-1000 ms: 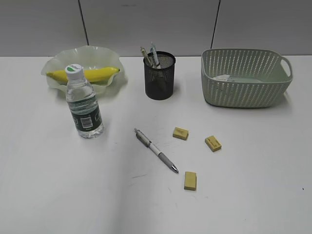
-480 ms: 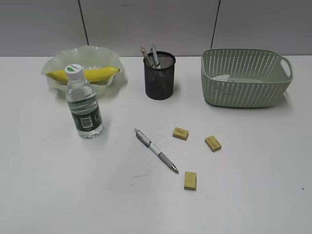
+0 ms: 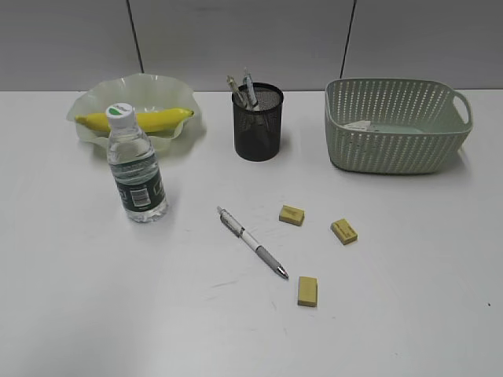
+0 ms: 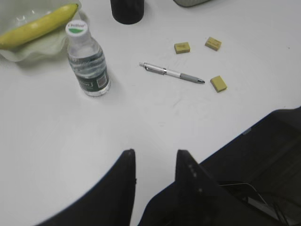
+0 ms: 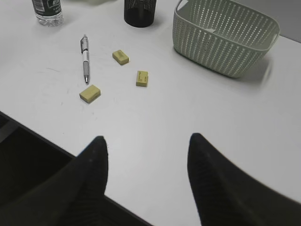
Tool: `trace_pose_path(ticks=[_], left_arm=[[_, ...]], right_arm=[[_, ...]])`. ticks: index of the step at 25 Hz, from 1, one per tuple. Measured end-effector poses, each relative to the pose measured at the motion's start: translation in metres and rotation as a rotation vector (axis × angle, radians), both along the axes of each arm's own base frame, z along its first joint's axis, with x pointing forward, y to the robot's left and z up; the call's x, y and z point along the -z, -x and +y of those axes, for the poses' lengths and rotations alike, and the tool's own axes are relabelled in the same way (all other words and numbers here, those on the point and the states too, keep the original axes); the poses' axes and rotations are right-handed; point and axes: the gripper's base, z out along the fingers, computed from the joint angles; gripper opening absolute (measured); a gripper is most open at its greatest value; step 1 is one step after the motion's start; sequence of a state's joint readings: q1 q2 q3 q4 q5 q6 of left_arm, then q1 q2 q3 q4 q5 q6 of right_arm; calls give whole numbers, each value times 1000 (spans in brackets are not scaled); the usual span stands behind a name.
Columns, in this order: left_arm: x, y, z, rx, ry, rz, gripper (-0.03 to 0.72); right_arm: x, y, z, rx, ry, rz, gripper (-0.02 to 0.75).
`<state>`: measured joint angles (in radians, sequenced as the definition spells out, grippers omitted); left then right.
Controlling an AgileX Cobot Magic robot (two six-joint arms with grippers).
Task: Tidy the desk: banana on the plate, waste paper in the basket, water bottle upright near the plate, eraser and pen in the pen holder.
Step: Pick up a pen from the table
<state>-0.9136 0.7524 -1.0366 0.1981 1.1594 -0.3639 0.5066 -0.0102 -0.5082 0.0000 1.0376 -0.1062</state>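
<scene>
A: What did we see of the surface (image 3: 94, 314)?
B: We saw a plain white top with faint scuffs near the middle, running back to a grey panelled wall (image 3: 236, 39) split by dark seams. In the wrist views its near edge dropped off into darkness.
A: And where did the things lie?
B: At the far left we found the plate (image 3: 157, 85) with the banana (image 3: 134, 120) lying in it. The water bottle (image 3: 136, 169) stood upright just in front of the plate, cap on. The pen holder (image 3: 257, 126) stood at the far middle with a few pens (image 3: 242, 88) sticking out of it. At the far right we saw the basket (image 3: 397, 133), and a pale scrap that we took for the waste paper (image 3: 360, 125) showed inside it through the holes.
A: What was loose?
B: One pen (image 3: 251, 243) lay slantwise in the middle, and three yellow erasers (image 3: 291, 215) were scattered to its right, all apart from one another.
A: And the hands?
B: We saw neither in the exterior view. The left hand (image 4: 155, 162) hung over the near edge, its fingers a little apart and holding nothing. The right hand (image 5: 146, 150) hung likewise, fingers spread wide and empty.
</scene>
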Motion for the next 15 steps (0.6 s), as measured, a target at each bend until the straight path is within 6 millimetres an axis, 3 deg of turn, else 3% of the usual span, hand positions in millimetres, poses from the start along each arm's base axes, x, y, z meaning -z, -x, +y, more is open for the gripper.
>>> trace_pose_path(ticks=[6, 11, 15], left_arm=[[53, 33, 41, 30, 35, -51, 220], [88, 52, 66, 45, 73, -101, 220], [99, 59, 76, 48, 126, -157, 222]], right_arm=[[-5, -14, 9, -20, 57, 57, 437], [-19, -53, 31, -55, 149, 122, 437], [-28, -97, 58, -106, 228, 220, 437]])
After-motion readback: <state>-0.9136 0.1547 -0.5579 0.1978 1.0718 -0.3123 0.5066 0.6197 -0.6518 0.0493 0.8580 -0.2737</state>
